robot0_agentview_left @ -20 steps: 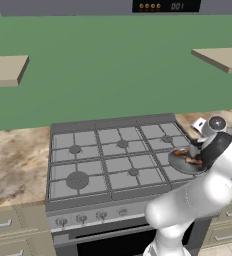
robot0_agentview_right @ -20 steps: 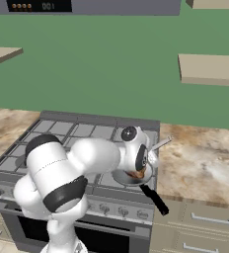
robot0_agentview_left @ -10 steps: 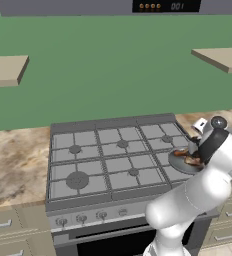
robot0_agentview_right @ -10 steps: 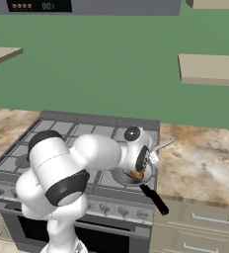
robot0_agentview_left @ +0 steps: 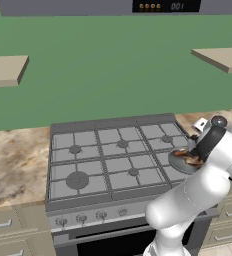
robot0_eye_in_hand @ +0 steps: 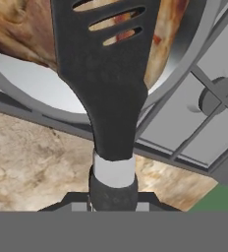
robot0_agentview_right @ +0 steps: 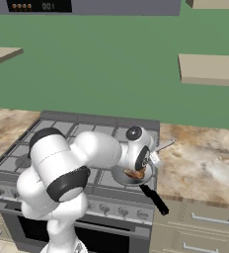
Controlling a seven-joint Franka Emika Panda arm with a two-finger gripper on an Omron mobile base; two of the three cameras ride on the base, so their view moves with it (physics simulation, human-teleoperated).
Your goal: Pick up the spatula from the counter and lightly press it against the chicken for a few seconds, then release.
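You have one pan (robot0_agentview_right: 122,175), on the stove (robot0_agentview_left: 113,155) at its 4 o'clock corner in the left base view, black handle pointing to 5 o'clock in the right base view. In it lies one piece of browned chicken (robot0_agentview_right: 135,173). The gripper (robot0_eye_in_hand: 113,201) has its jaws narrowed around the handle of the one black slotted spatula (robot0_eye_in_hand: 106,83). In the hand view the blade runs from 6 o'clock up to 12 o'clock over the chicken, which shows through three slots; whether blade and meat touch, you cannot tell. A burner cap (robot0_eye_in_hand: 215,96) sits at 3 o'clock, marbled counter (robot0_eye_in_hand: 32,167) at 8 o'clock.
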